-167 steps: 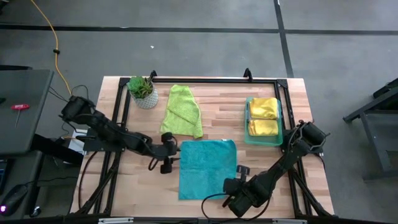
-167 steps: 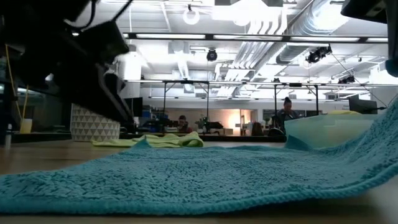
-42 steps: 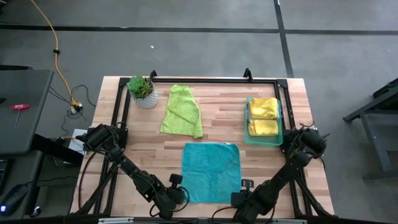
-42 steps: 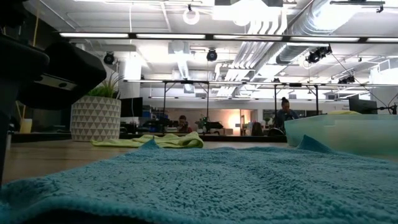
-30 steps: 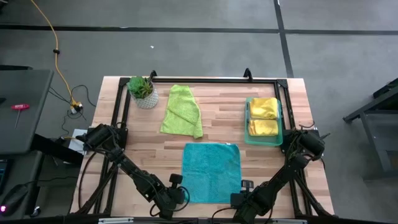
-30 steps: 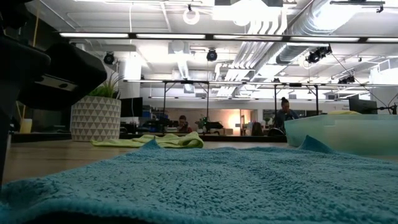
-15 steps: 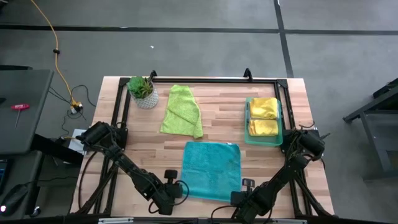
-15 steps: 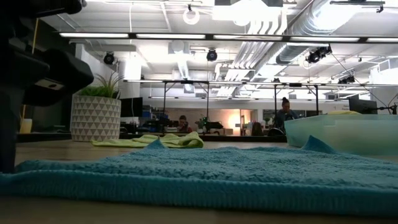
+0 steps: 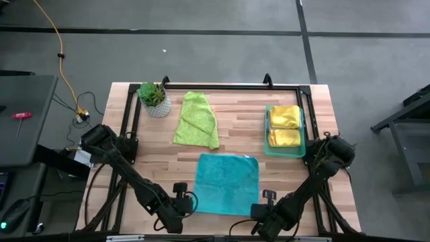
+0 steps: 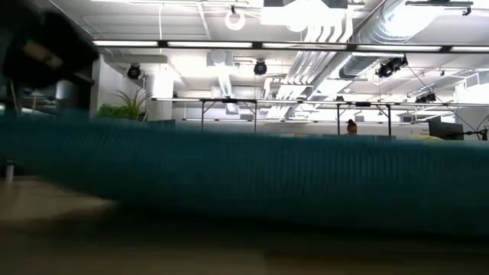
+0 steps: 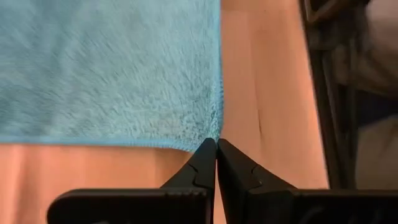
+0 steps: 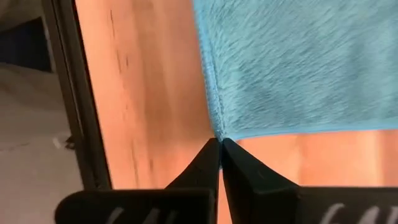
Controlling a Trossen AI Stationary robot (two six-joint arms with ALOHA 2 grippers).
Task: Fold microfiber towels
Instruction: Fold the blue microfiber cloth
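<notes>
Teal towel [image 9: 226,183], fluffy, near corners pinched

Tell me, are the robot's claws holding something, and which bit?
Yes. Both hold the teal towel by its near corners: the left gripper pinches one corner, the right gripper the other, lifting that near edge off the table.

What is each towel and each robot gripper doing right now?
Teal towel: spread flat, its near edge lifted off the table.
Lime green towel: loosely folded, lying by the potted plant.
Yellow towels: folded, stacked in the green tray.
Left gripper: shut on the teal towel's near corner.
Right gripper: shut on its other near corner.
</notes>
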